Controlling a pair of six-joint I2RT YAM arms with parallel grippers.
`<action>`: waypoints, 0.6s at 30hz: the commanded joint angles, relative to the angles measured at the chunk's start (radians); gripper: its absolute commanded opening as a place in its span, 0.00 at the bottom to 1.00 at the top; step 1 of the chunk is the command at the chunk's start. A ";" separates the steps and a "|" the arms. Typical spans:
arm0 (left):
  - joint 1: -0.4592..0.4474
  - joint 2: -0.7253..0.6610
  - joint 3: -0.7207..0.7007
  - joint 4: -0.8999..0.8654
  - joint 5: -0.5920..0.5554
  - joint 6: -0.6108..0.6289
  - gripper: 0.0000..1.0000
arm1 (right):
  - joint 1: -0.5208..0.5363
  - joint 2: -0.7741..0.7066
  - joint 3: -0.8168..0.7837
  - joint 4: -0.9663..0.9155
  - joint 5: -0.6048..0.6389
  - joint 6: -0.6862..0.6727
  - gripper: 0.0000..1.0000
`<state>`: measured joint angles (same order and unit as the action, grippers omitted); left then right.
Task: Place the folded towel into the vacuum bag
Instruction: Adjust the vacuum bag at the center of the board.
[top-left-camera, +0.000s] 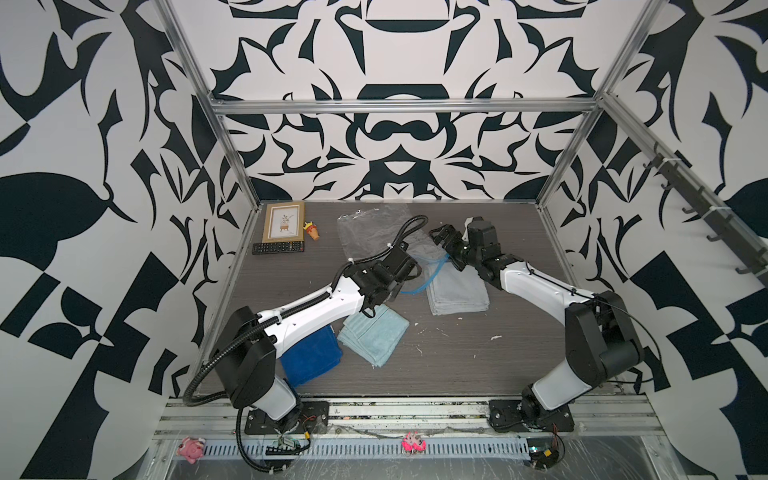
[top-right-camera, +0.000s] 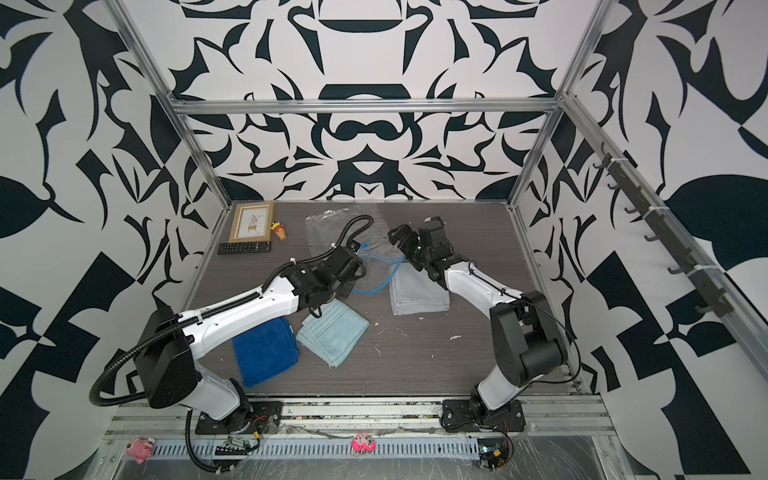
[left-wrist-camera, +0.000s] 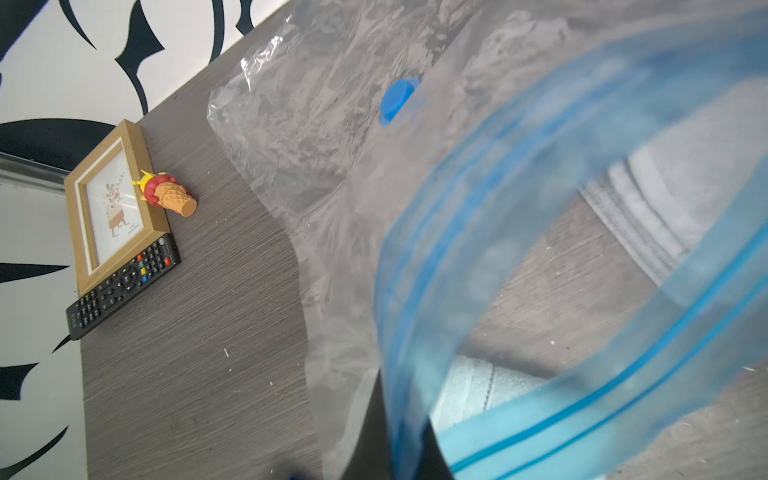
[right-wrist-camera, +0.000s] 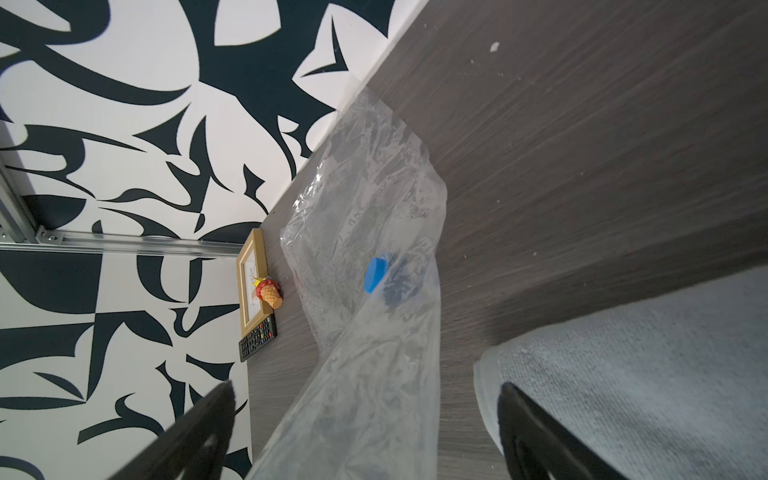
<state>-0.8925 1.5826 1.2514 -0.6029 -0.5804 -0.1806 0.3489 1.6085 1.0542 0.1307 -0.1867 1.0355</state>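
The vacuum bag (top-left-camera: 365, 232) (top-right-camera: 328, 232) lies crinkled at the back middle of the table, its round blue valve cap (left-wrist-camera: 397, 99) (right-wrist-camera: 374, 274) showing. My left gripper (top-left-camera: 409, 272) (left-wrist-camera: 409, 449) is shut on the bag's blue zip strip (left-wrist-camera: 478, 232) and holds the mouth lifted into a loop. A grey folded towel (top-left-camera: 457, 291) (top-right-camera: 419, 295) (right-wrist-camera: 644, 374) lies flat with its far end at that mouth; I cannot tell whether any of it is inside. My right gripper (top-left-camera: 442, 239) (right-wrist-camera: 370, 432) hovers open over the bag and the towel's far end, holding nothing.
A light blue folded towel (top-left-camera: 374, 336) and a dark blue towel (top-left-camera: 309, 357) lie under the left arm. At the back left are a picture frame (top-left-camera: 284, 226), a remote (top-left-camera: 277, 248) and an ice-cream cone toy (top-left-camera: 312, 230). Patterned walls enclose three sides.
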 joint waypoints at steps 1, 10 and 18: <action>-0.005 0.023 0.053 -0.083 -0.029 -0.013 0.00 | -0.010 0.009 0.062 -0.009 -0.002 -0.062 0.99; -0.005 0.033 0.060 -0.062 0.058 0.034 0.45 | -0.023 -0.073 -0.002 -0.031 0.012 -0.117 0.99; -0.005 0.091 0.065 -0.019 0.067 0.128 0.60 | -0.030 -0.063 -0.039 -0.020 -0.026 -0.126 0.99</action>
<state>-0.8932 1.6432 1.2919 -0.6292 -0.5285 -0.0956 0.3222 1.5547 1.0260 0.0895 -0.1970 0.9340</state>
